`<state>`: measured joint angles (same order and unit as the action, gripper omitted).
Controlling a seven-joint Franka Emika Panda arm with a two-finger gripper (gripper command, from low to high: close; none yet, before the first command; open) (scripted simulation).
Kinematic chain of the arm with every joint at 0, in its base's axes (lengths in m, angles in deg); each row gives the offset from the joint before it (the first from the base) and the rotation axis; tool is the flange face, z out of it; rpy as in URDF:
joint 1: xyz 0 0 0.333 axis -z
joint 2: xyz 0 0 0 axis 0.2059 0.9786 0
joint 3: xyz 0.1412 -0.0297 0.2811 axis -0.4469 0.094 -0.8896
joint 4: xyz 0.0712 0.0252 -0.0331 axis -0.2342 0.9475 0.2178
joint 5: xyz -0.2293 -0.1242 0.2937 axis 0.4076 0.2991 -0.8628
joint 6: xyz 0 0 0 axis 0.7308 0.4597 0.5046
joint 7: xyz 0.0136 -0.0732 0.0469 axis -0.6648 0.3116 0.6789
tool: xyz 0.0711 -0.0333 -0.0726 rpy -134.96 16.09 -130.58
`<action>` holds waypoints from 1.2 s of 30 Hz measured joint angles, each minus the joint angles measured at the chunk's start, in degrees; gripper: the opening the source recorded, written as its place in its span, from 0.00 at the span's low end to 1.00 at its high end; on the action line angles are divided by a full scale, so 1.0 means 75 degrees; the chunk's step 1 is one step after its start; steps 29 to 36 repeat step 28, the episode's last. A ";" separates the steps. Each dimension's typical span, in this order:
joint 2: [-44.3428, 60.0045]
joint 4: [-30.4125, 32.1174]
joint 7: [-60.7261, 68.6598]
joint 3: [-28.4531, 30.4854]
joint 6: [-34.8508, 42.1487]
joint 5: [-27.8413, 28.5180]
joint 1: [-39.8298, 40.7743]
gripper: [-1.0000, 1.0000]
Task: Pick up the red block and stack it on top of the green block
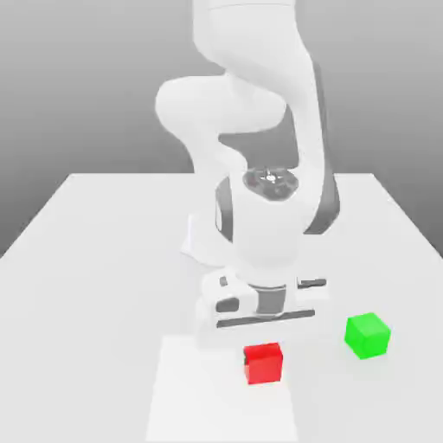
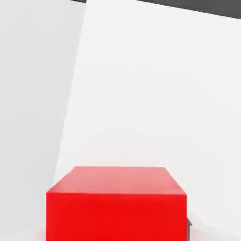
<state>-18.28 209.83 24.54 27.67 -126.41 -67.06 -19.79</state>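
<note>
Jaws: the gripper (image 1: 263, 354) is closed on the red block (image 1: 265, 368), one side of the block against each finger; no gap to be seen between them.
Red block, place: between the jaws, directly under the hand (image 1: 264, 322), near the edge of the pale patch (image 1: 212, 398) on the exterior view's right. Whether its underside is touching the table (image 1: 95, 320) or just off it, I cannot tell.
Way from jaws to green block: the green block (image 1: 368, 336) stands on the table towards the exterior view's right and a little farther back, nearer the arm's base, well apart from the red one.
Long axis: neither block shows a clear one; both look about cubic. The green one is turned differently from the red, so the wrist may need a slight twist to square the faces.
Arm: the one arm (image 1: 251, 95) must do both lift and carry.
Red block, look: plain saturated red, flat faces, sharp edges, upright and level, its side towards the exterior camera paler in the hand view.
Green block, look: bright green, upright, its top bare and ready to take the other.
Next move, as I judge it: straight up until clear of the green top, then across, then down. Too low a crossing could knock the green block aside.
</note>
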 joint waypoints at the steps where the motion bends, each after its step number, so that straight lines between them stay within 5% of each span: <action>1: -0.0263 0.0038 0.0015 -0.0015 0.0225 -0.0022 0.0010 0.00; 18: -0.1810 -0.0057 0.4782 -0.1226 0.1875 -0.0400 -0.2576 0.00; 24: -0.0473 -0.0133 0.4631 -0.1123 0.0634 0.0272 -0.2701 0.00; 25: -0.0261 -0.0143 0.4551 -0.1058 0.0436 0.0386 -0.2743 1.00; 36: -0.0261 -0.0143 0.4551 -0.1058 0.0436 0.0386 -0.2743 1.00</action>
